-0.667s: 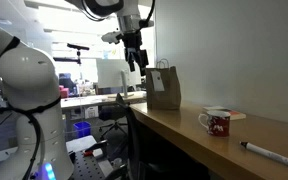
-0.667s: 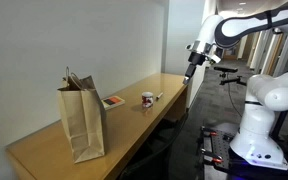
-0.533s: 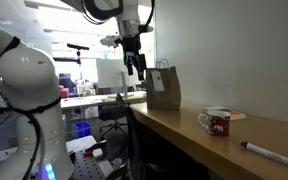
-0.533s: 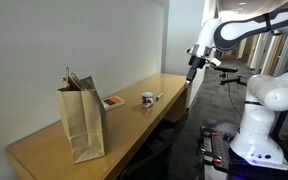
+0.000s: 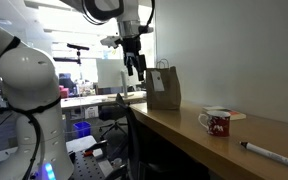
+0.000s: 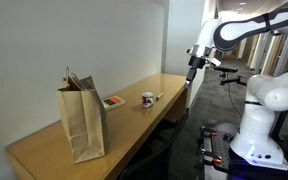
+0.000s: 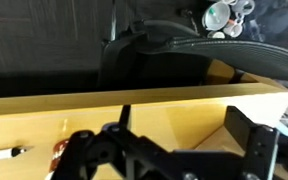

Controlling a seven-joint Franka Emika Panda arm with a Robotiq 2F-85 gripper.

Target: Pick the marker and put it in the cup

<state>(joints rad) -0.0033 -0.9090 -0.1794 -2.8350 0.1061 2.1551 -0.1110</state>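
Marker lies flat on the surface near the cup, on the side away from the paper bag. Claw hangs spread and empty, well apart from the cup. I judge the marker light, stiff and roll-prone, so I'd pinch it mid-barrel.

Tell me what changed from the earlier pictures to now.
The gripper dipped slightly lower in an exterior view, then held there. It took hold of nothing and let nothing go. The marker, the cup and the paper bag stayed where they were on the counter.
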